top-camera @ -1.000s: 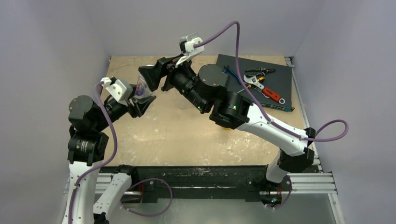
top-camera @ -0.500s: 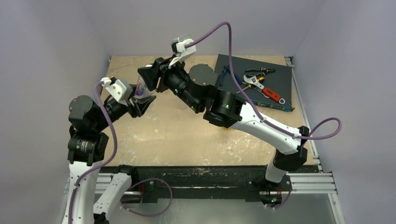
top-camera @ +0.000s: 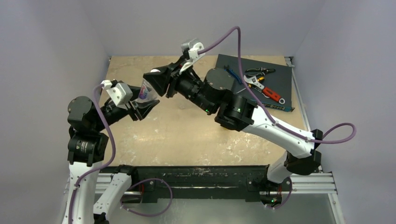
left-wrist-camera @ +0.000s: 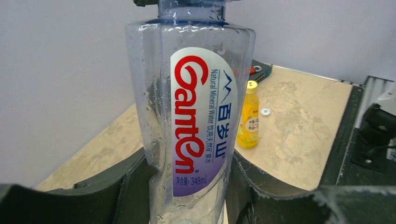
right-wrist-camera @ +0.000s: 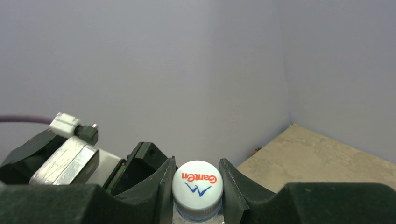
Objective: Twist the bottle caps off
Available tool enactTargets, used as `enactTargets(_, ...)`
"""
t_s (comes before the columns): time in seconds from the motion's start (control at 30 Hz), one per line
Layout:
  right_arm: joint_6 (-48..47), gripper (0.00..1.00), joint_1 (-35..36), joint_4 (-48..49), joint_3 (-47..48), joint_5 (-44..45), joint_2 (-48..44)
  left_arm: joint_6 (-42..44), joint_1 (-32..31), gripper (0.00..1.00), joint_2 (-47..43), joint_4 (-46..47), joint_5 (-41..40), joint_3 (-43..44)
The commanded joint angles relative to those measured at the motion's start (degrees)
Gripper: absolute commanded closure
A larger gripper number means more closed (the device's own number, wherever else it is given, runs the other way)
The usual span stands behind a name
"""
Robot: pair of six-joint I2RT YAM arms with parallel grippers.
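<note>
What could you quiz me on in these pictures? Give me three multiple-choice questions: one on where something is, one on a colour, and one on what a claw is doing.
1. Where is the orange-yellow bottle?
A. standing on the tabletop
B. lying on the floor
C. hanging from a hook

2. What colour is the cap on the clear bottle?
A. green
B. white
C. black

3. What is the right gripper doing?
A. spread wide open, touching nothing
B. holding a sponge
C. closed on the cap

Answers:
1 A: the left wrist view shows it upright on the wood.
2 B: the right wrist view shows a white top with a red and blue logo.
3 C: its fingers press the cap from both sides.
</note>
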Motion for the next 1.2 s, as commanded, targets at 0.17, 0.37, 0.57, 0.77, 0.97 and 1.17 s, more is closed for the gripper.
enactTargets(0.17, 3.77, 1.0, -9.1, 20.05, -11.89, -33.03, -13.86, -10.92, 0.22, 1.0, 2.82, 2.1, 23.2, 4.08)
enactTargets(0.37, 2.57, 0.99, -9.73, 18.82, -9.59, -34.03, -13.25, -12.3, 0.22, 1.0, 5.15, -0.43, 28.45, 4.96)
enactTargets(0.57, 0.58, 0.97, -13.85, 6.6, -10.88, -15.24, -18.14, -8.61, 0.22, 1.0, 3.8, -2.31, 25.88, 4.99)
enactTargets(0.77, 10.92, 0.96, -22.17, -12.72, -26.34, 10.07, -28.86, -6.46, 0.22, 1.0, 2.36, -2.76, 23.0, 4.54)
enactTargets(0.97, 25.76, 0.97, -29.77, -26.25, -41.48, 17.54, -36.22, -7.03, 0.22, 1.0, 2.56, -1.7, 22.68, 4.51)
enactTargets(1.17, 31.76, 0.97, -34.07, -31.05, -49.71, 19.51, -37.39, -5.85, 0.15, 1.0, 2.24, -2.82, 22.14, 5.0)
